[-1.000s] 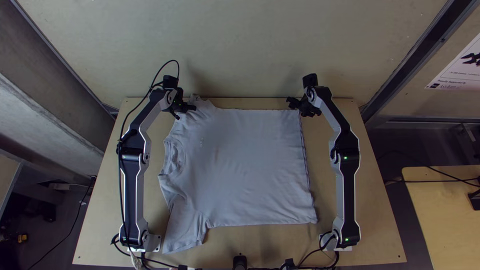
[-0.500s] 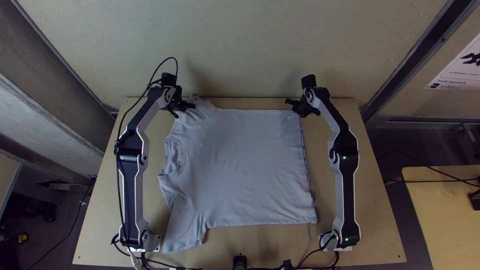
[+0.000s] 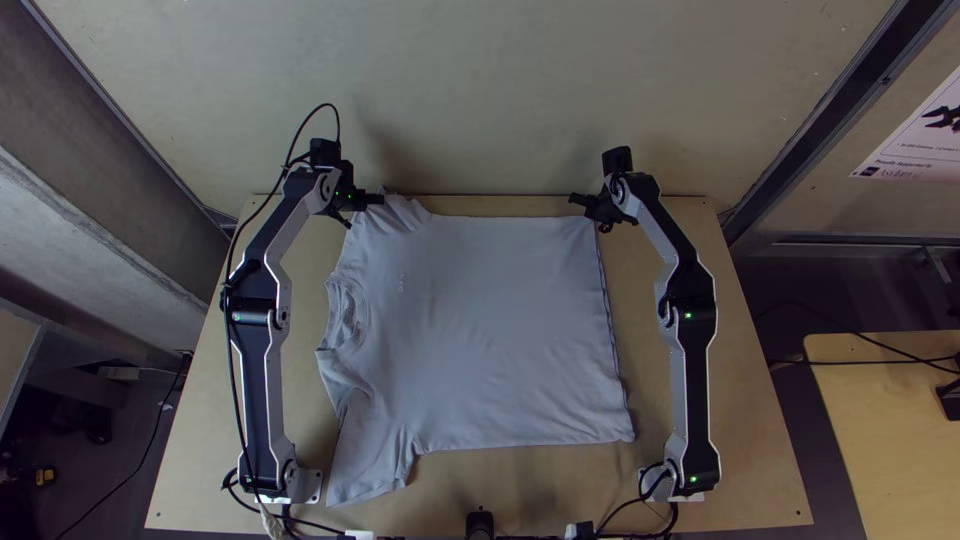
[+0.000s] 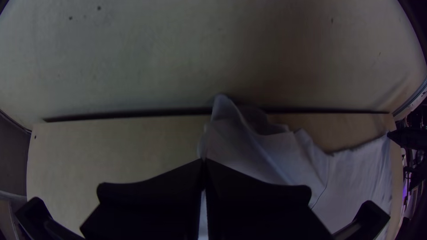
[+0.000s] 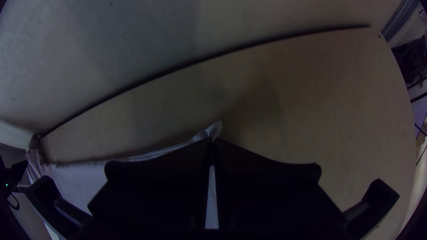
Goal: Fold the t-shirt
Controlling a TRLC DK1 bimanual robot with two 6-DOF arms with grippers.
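Left wrist view first: our left gripper (image 4: 203, 161) has its two black fingers together on the t-shirt's far sleeve (image 4: 249, 153), with a strip of cloth showing in the slit between them and a loose, puckered peak standing beyond the tips. Our right gripper (image 5: 212, 140) is likewise clamped on cloth, the far corner of the hem (image 5: 215, 130), with a small tip poking out past the fingers.

From those two holds the t-shirt (image 3: 490, 330) runs back toward us over the table (image 3: 755, 450), spread out, its far side nearly straight between the grippers. The collar (image 3: 348, 312) faces our left arm (image 3: 262, 400), and the hem runs down just beside our right arm (image 3: 690, 400). The near sleeve (image 3: 370, 465) lies out toward the table's near edge, lightly creased. Beyond the table's far edge stands the pale wall (image 3: 480, 100).

We judge this to be the start of the first fold: both far corners are taken, but the far half has yet to go over the near half. The next move calls for us to lift the two together, keep the stretch between them taut, and carry that edge toward the near side before laying it down evenly. If one arm leads, the fold will likely skew; the thin pinch at the hem corner looks the easier one to lose.
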